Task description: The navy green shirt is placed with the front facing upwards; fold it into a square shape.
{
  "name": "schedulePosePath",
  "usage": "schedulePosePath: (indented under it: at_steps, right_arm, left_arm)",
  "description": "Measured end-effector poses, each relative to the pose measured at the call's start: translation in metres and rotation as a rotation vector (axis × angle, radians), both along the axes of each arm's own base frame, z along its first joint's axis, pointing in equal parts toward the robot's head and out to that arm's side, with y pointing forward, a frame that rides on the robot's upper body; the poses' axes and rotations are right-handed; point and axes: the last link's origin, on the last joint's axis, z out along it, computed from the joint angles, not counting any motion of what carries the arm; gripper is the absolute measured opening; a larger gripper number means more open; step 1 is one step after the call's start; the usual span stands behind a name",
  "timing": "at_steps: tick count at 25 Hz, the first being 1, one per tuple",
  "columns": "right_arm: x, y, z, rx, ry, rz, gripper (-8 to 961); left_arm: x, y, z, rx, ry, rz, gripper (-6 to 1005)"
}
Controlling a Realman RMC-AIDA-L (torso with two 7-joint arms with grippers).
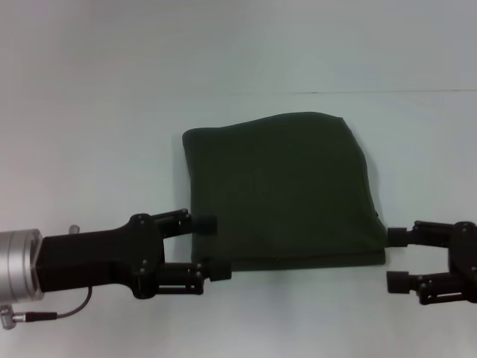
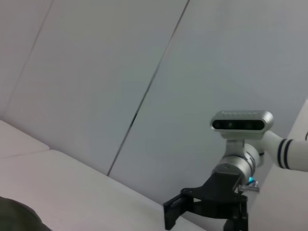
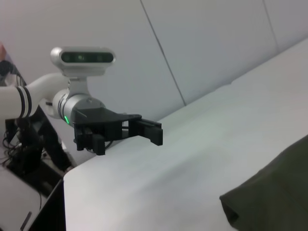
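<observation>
Shirt point(image 1: 283, 190) folded into a rough square mid-counter point(image 1: 89, 112), plain side up, no lettering showing; left tool point(image 1: 211, 247) and right tool point(image 1: 396, 259) both spread apart, flanking its near corners.

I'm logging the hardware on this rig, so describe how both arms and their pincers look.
The left pincer is matte black with two blocky rubber-tipped fingers on a black housing, behind it a silver metal cylinder and a thin grey cable. The right pincer is the same black build. The wrist views show white arm links with dark bands, a silver wrist joint and a grey oblong camera bar on top.
</observation>
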Motion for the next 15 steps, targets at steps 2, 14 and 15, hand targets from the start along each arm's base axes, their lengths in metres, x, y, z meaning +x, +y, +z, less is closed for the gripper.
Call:
schedulePosePath:
  at_steps: [2, 14, 15]
  right_arm:
    - [-0.002, 0.001, -0.004, -0.013, -0.009, 0.004, 931]
    - [-0.008, 0.006, -0.011, -0.036, -0.020, 0.020, 929]
    - [-0.008, 0.005, -0.012, -0.035, -0.020, 0.019, 929]
  left_arm:
    - [0.000, -0.002, -0.001, -0.009, 0.003, -0.002, 874]
    - [-0.001, -0.009, -0.003, -0.044, -0.005, -0.013, 874]
    - [-0.001, -0.010, -0.003, -0.046, -0.007, -0.014, 874]
